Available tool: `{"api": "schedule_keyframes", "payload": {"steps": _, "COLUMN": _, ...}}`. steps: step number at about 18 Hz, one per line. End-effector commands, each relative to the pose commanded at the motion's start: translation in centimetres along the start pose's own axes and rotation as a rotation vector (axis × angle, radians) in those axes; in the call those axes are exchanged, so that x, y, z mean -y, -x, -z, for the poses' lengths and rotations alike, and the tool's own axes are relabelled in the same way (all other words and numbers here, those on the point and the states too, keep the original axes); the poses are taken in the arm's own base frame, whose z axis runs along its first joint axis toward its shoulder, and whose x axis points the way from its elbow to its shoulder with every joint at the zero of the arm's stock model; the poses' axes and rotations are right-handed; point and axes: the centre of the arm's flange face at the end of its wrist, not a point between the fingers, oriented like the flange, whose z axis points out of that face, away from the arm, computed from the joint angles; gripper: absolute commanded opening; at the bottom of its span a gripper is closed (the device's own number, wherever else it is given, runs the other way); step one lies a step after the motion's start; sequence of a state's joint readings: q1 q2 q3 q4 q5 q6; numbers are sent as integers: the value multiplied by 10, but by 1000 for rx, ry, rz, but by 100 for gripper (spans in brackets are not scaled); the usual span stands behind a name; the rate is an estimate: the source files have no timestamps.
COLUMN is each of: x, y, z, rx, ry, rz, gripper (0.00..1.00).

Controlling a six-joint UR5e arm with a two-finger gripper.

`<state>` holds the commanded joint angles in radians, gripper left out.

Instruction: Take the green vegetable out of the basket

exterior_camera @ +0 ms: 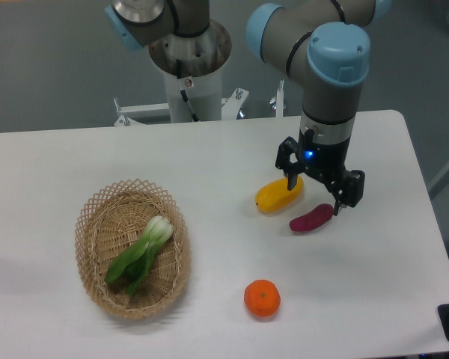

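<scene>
Your gripper (pixel 315 193) hangs over the right half of the table (pixel 209 157) with its two fingers spread apart and nothing between them; one fingertip sits in front of the yellow fruit (pixel 277 196), and in the picture the other ends at the purple vegetable (pixel 311 218). Whether either fingertip touches the produce you cannot tell from this view. You will find the green vegetable (pixel 141 253) well away from it, at about eight o'clock from the gripper, lying inside the basket (pixel 90 224) on the left half of the table. It lies aslant, its white stem end pointing to about one o'clock and its dark leaves trailing toward seven o'clock, resting on the basket's woven floor. The yellow fruit and the purple vegetable lie close beside each other, the purple one at roughly four o'clock from the yellow one. An orange (pixel 262 298) sits alone near the front edge of the table, at about seven o'clock from the gripper and at about three o'clock from the basket. The arm's base column (pixel 188 71) stands beyond the far edge of the table at twelve o'clock.
</scene>
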<state>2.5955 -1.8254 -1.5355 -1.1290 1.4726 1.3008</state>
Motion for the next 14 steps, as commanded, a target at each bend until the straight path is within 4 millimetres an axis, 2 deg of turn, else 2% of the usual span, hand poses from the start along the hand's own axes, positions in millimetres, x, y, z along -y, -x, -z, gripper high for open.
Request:
{"api": "schedule_keyframes", "payload": {"steps": 9, "x": 0, "y": -3, "z": -3, "rx": -6, "ry": -2, "rz": 69, "gripper": 100}}
{"api": "schedule_keyframes", "payload": {"steps": 11, "x": 11, "y": -9, "z": -6, "rx": -10, "ry": -3, "rz": 107, "gripper": 100}}
{"api": "schedule_keyframes", "payload": {"steps": 14, "x": 16, "y": -9, "z": -9, "rx": 0, "ry": -9, "rz": 175, "gripper": 100}}
